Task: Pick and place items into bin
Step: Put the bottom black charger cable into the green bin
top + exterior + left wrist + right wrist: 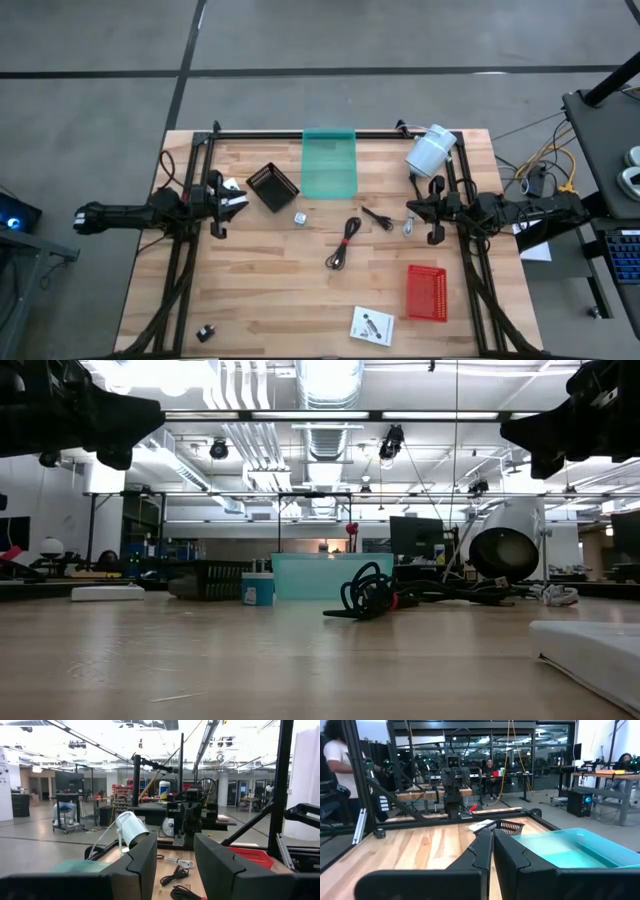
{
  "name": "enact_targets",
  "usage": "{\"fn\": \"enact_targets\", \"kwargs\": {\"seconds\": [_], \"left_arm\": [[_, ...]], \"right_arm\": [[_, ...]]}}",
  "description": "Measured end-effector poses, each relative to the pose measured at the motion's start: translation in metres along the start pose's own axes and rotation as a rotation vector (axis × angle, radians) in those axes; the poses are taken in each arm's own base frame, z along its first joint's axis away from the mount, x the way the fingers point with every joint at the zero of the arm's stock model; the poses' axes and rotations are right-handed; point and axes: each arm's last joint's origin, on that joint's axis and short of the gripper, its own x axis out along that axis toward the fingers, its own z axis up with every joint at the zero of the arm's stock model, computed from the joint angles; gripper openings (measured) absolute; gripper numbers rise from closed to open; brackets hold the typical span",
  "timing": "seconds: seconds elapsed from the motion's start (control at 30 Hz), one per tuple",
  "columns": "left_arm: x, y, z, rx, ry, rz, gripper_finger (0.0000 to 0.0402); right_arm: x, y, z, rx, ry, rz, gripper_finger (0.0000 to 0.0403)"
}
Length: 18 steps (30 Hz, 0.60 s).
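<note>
While both arms hang above the table's side edges, the items lie loose on the wood between them. The left gripper (232, 201) sits at the left edge with its fingers (135, 865) parted and nothing between them; a white bit shows just beside its tip in the high view, but whether they touch I cannot tell. Just right of it stands a black basket (272, 186), and farther right, at the far edge, the teal bin (329, 162). The tiny white cube (299, 217) lies near the basket's right corner, well apart from both grippers. The coiled cable (343, 243) lies at mid-table, with the small bundled black cable (377, 217) just to its right. The silvery piece (408, 227) lies just beside the right gripper (415, 212), slightly nearer, apart from it. That gripper is clenched, its fingers (482, 851) pressed together and holding nothing. A red basket (427, 293) stands near the right edge, and the flat white packet (372, 326) lies at the near edge to its left. The small black piece (206, 333) lies at the near left corner. A white lamp (430, 151) stands at the far right.
</note>
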Motion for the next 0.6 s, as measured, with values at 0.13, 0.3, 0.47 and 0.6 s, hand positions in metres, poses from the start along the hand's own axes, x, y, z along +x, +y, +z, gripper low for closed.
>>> {"fn": "enact_targets", "kwargs": {"seconds": [0.13,0.3,0.47,0.6], "left_arm": [[0.0,0.0,-0.0004,0.001,0.004,0.0,0.0115],[0.0,0.0,-0.0005,0.012,0.005,0.0,0.0115],[0.0,0.0,0.0008,0.105,-0.009,0.001,0.0115],[0.0008,-0.0002,-0.0002,0.107,0.002,0.0,0.0116]], "right_arm": [[0.0,0.0,0.0,0.001,0.0,0.0,0.0009],[0.0,0.0,-0.0003,-0.011,0.003,0.0,0.0009],[0.0008,0.0002,-0.0014,-0.076,0.015,0.0,0.0009],[0.0022,0.0005,-0.0024,-0.108,0.025,0.0,0.0019]]}}
